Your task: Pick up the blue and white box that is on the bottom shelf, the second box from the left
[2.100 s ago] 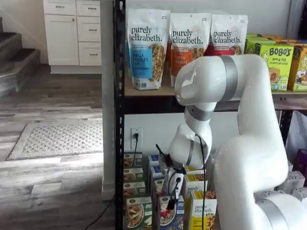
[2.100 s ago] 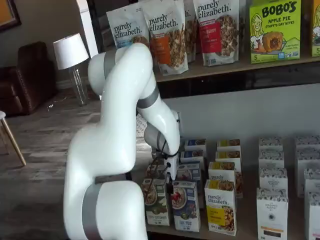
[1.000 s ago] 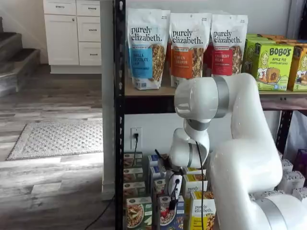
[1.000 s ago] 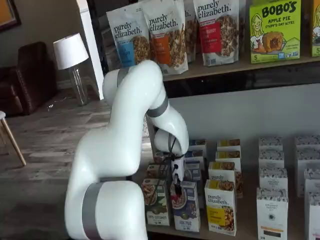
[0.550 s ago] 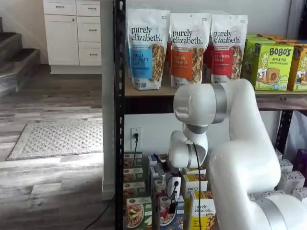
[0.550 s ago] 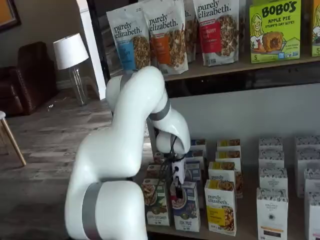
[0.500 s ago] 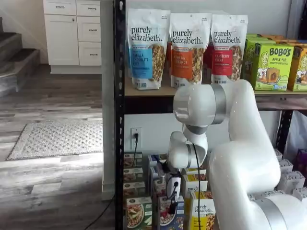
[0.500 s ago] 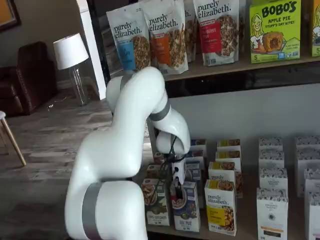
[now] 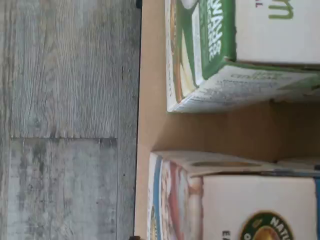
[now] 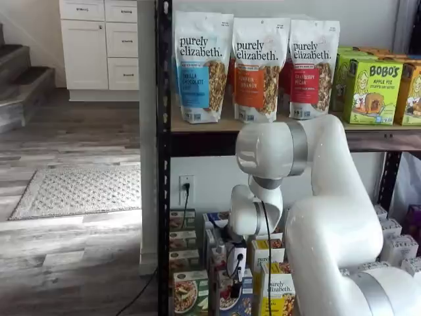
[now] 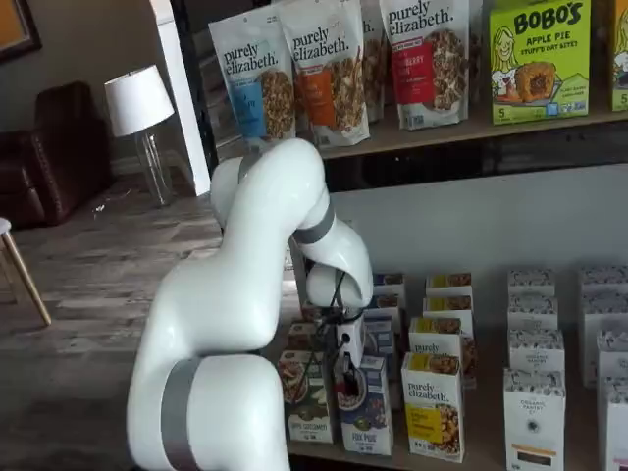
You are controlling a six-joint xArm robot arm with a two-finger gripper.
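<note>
The small upright blue and white cardboard box [image 11: 365, 404] stands at the front edge of the bottom shelf [image 11: 471, 463], lower centre in both shelf views, between a green-fronted box [image 11: 307, 396] and a yellow-fronted box [image 11: 433, 406]. The gripper [image 11: 345, 376] is down low at the box; finger spacing cannot be determined.

We see grey wood-plank flooring [image 10: 72, 141] with a pale patterned rug [image 10: 79, 191] lying on it. White cabinets [image 10: 99, 45] stand at the far wall, stairs [image 10: 23, 89] to the left. Elsewhere, a white-shaded lamp [image 11: 137, 103] stands beside a brown armchair [image 11: 64, 147].
</note>
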